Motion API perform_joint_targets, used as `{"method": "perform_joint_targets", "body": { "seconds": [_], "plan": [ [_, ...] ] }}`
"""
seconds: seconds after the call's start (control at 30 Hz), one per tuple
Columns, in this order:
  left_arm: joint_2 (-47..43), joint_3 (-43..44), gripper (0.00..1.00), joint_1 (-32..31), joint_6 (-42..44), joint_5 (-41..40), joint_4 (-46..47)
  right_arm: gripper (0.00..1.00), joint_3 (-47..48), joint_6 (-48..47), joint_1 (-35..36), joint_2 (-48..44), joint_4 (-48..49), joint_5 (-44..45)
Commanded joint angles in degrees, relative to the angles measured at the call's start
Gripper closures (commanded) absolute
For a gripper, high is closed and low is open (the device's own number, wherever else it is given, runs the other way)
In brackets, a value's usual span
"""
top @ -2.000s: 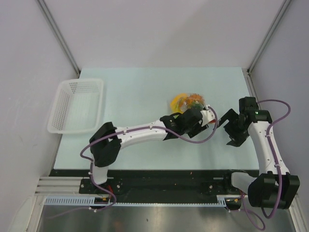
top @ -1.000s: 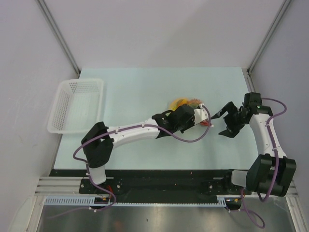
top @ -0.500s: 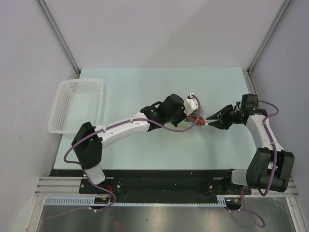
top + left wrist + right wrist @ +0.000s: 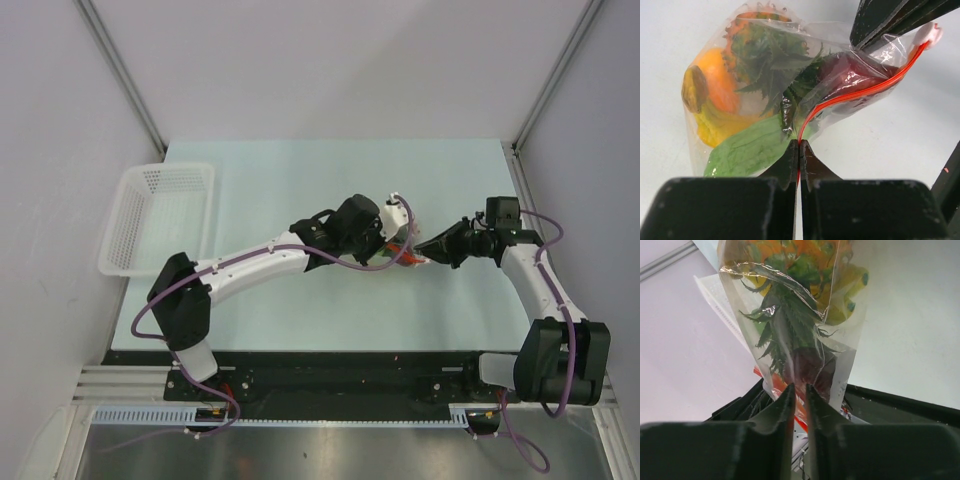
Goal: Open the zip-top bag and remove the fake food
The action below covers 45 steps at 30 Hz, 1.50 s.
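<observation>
The zip-top bag (image 4: 790, 90) is clear and crinkly, with a red zip strip (image 4: 860, 92) along its mouth. My left gripper (image 4: 800, 146) is shut on one end of that strip. The fake food sits inside: an orange piece (image 4: 720, 85), a green piece (image 4: 747, 150), a spiky green crown (image 4: 775, 55) and a dark red fruit (image 4: 845, 70). My right gripper (image 4: 799, 387) has its jaws nearly together on the bag's mouth (image 4: 805, 365), closing on the plastic beside the strip. In the top view both grippers meet at the bag (image 4: 404, 250) mid-table, which they mostly hide.
A white perforated basket (image 4: 160, 215) stands at the table's left edge. The pale table (image 4: 300, 180) is framed by white walls and metal posts at the back corners.
My right gripper has moved left to the bag and closed its jaws on the bag's mouth. My left arm shifted slightly left and back, and its gripper closed on the strip.
</observation>
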Motion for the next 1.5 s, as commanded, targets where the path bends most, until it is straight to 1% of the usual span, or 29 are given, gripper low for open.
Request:
{"method": "perform_joint_targets", "body": {
  "seconds": [0.0,0.03,0.07,0.1,0.13,0.2,0.23,0.33,0.37,0.47,0.5,0.67,0.77,0.83,0.97,1.0,1.07,1.1,1.17,1.23,1.27,1.47],
  "plan": [
    [-2.96,2.2,1.0,0.2,-1.66,3.0,1.09,0.89,1.02,2.71,0.8,-1.21,2.13,-1.81],
    [-3.13,2.2,1.0,0.2,-1.48,3.09,0.83,0.97,1.11,2.88,0.98,-1.12,2.31,-1.81],
    [-3.31,2.37,1.0,0.2,-1.31,3.0,0.57,1.0,1.29,3.32,1.07,-1.04,2.57,-1.98],
    [-3.31,2.63,0.98,0.2,-1.31,3.09,-0.48,1.0,1.46,3.41,1.24,-0.86,2.74,-2.07],
    [-3.49,2.98,0.84,0.2,-1.05,3.96,-1.28,1.0,1.64,3.67,1.33,-0.51,2.83,-2.07],
    [-4.1,3.34,0.7,0.2,-0.17,5.02,-1.98,1.0,2.86,4.03,2.03,-0.07,2.83,-2.07],
    [-4.45,3.08,0.55,0.11,0.01,5.98,-1.9,1.0,3.31,4.11,2.3,0.54,2.57,-1.9],
    [-6.47,1.5,0.35,-0.24,0.45,8.45,0.38,1.0,4.89,5.25,3.18,0.55,1.6,-1.55],
    [-7.08,1.15,0.33,-0.59,0.54,8.8,1.08,1.0,5.15,5.6,3.27,0.55,1.26,-1.29],
    [-6.74,0.88,0.31,-1.82,0.98,8.37,3.2,1.0,6.21,7.19,3.27,0.37,0.46,-0.93],
    [-5.78,1.23,0.31,-2.43,1.24,8.37,3.29,1.0,6.56,7.71,4.92,0.28,0.29,-0.93],
    [-3.49,3.51,0.31,-3.49,1.94,10.12,3.9,1.0,8.14,8.59,5.29,0.37,-0.77,-1.11],
    [-2.09,4.83,0.33,-3.58,2.47,9.95,3.82,1.0,9.55,9.12,5.64,0.72,-0.86,-1.28],
    [-0.68,5.71,0.37,-3.58,2.82,9.16,3.47,1.0,10.6,9.3,5.9,0.98,-0.77,-1.46],
    [1.17,7.99,0.5,-3.49,3.09,6.7,1.88,1.0,11.39,9.47,5.9,1.16,-0.86,-1.37],
    [1.34,8.17,0.57,-3.49,3.09,6.09,1.97,1.0,11.48,9.39,5.9,1.07,-0.86,-1.28],
    [1.87,8.78,0.65,-3.41,3.17,5.03,1.71,1.0,11.66,9.47,5.99,0.99,-1.12,-1.11],
    [2.05,9.14,0.73,-3.4,3.18,4.68,1.44,1.0,11.57,9.3,5.9,0.99,-1.03,-1.11],
    [2.4,10.19,0.81,-3.4,3.35,3.53,0.57,1.0,11.83,8.86,5.82,1.16,-1.21,-0.76],
    [2.23,10.28,0.9,-3.4,3.53,3.44,0.39,1.0,11.84,8.51,5.73,1.33,-1.65,-0.32],
    [1.88,10.37,1.0,-3.4,3.7,3.36,0.3,1.0,11.92,8.16,5.47,1.51,-1.56,-0.32],
    [-0.14,9.85,1.0,-3.32,3.35,4.23,0.21,1.0,12.89,5.7,3.97,2.83,-2.96,-0.05]
  ]
}}
